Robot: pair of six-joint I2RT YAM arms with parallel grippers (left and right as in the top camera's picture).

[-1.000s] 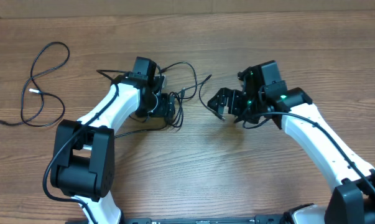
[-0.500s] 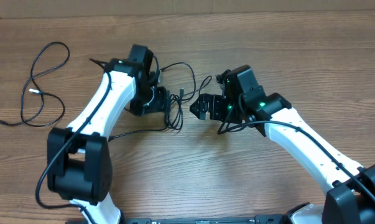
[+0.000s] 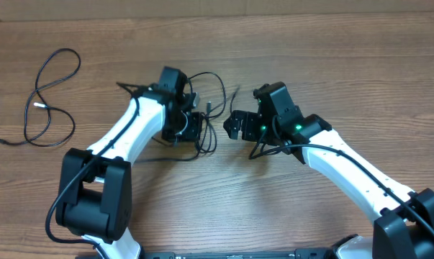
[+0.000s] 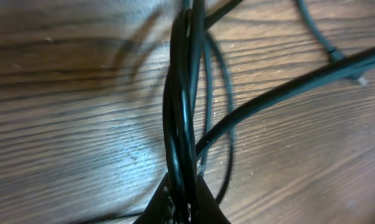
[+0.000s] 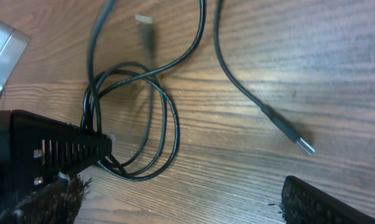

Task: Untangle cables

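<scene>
A tangle of thin black cables (image 3: 204,138) lies at the table's middle, with one loop reaching up and right (image 3: 218,80). My left gripper (image 3: 193,131) is shut on a twisted bundle of these cables (image 4: 184,106), pinched between its fingertips (image 4: 185,208) just above the wood. My right gripper (image 3: 234,124) hangs open just right of the tangle, its fingers (image 5: 318,200) wide apart over bare wood (image 5: 187,205). In the right wrist view the cable loops (image 5: 165,134) lie ahead, beside a silver-tipped plug (image 5: 297,141).
A separate thin black cable (image 3: 37,105) lies in loose loops at the far left of the wooden table (image 3: 238,208). Both white arms reach in from the near edge.
My left gripper has closed onto the cable bundle. The right arm swung left, bringing its open gripper close to the tangle.
</scene>
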